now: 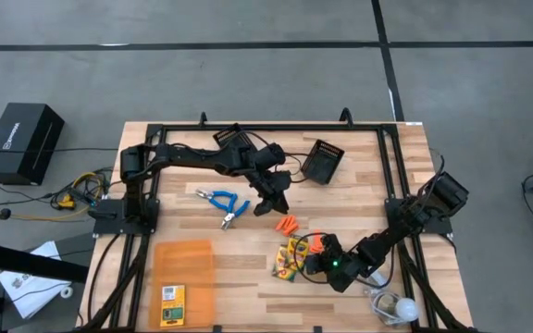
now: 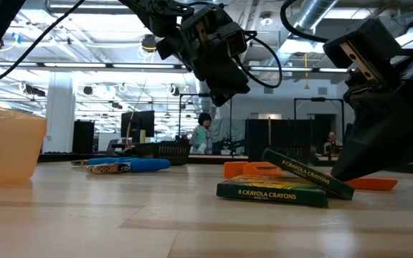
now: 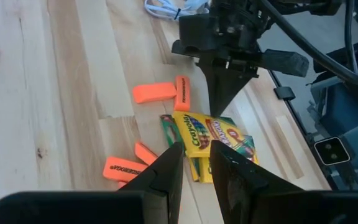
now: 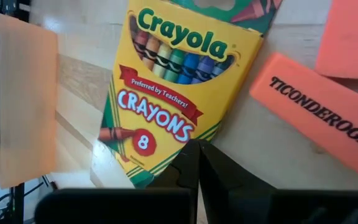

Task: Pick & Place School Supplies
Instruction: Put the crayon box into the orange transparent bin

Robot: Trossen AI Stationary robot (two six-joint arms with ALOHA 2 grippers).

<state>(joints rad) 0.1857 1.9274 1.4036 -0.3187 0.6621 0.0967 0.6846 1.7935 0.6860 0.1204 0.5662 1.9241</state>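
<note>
Right end effector [image 4: 197, 163], closed, apparently touches crayon box [image 4: 166, 87]

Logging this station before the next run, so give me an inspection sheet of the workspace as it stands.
Surface: wooden table, black frame.
Job's things: crayon boxes, orange erasers, blue-handled tool, all loose on the table.
Clutter: orange tray, mesh bins, bulb.
Grippers: left pincer slightly parted, empty, above the erasers; right pincer shut, tips at a crayon box.
Cables: white cord by the bulb.
Surroundings: black box on the floor; a person far off.
</note>
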